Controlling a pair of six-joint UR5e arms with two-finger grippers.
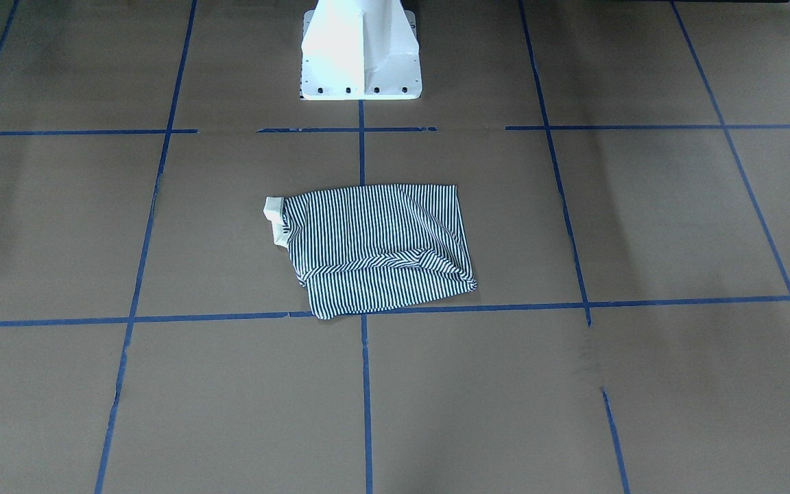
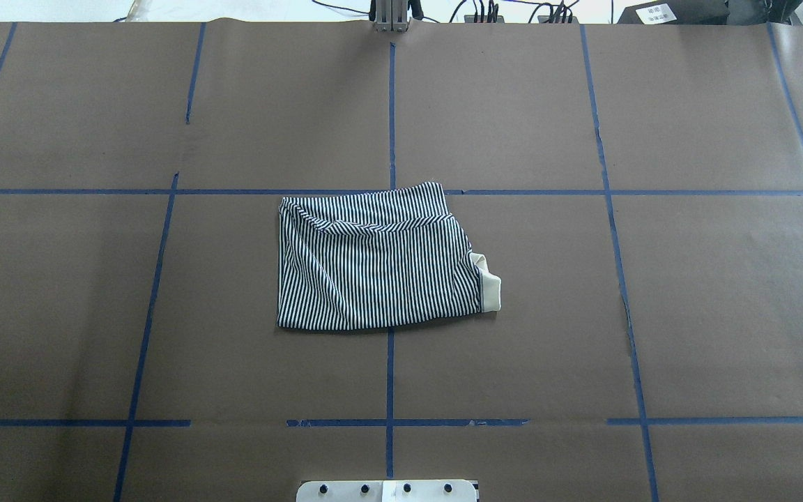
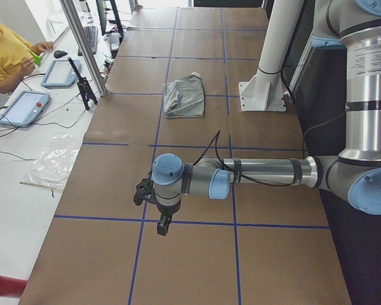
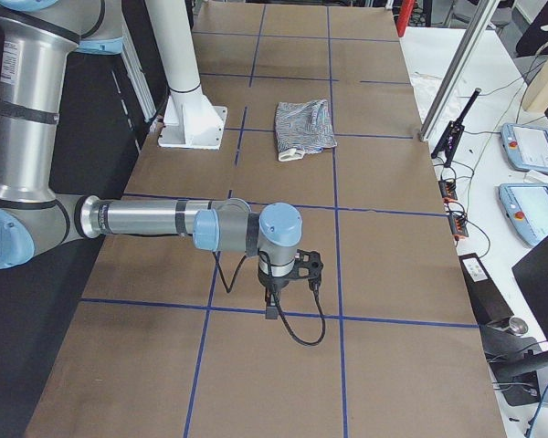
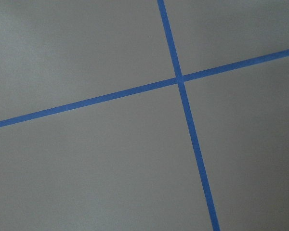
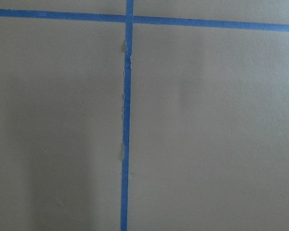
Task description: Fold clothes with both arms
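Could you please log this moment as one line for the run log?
shirt: folded, flat mid-table, collar showing | left gripper: clear of shirt, jaws unclear | right gripper: clear of shirt, jaws unclear

The brown table (image 2: pixel 687 314), gridded with blue tape (image 2: pixel 391 104), carries a folded striped polo shirt (image 2: pixel 373 272).

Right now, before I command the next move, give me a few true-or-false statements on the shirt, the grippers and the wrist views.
1. The striped shirt lies folded in a compact rectangle on the table. True.
2. The left gripper grips the shirt. False: it hangs over bare table, well away from the shirt.
3. The cream collar sticks out on the robot's right side of the shirt. True.
4. The right wrist view shows the shirt. False: it shows only brown surface and blue tape.
5. The right gripper touches no cloth. True.
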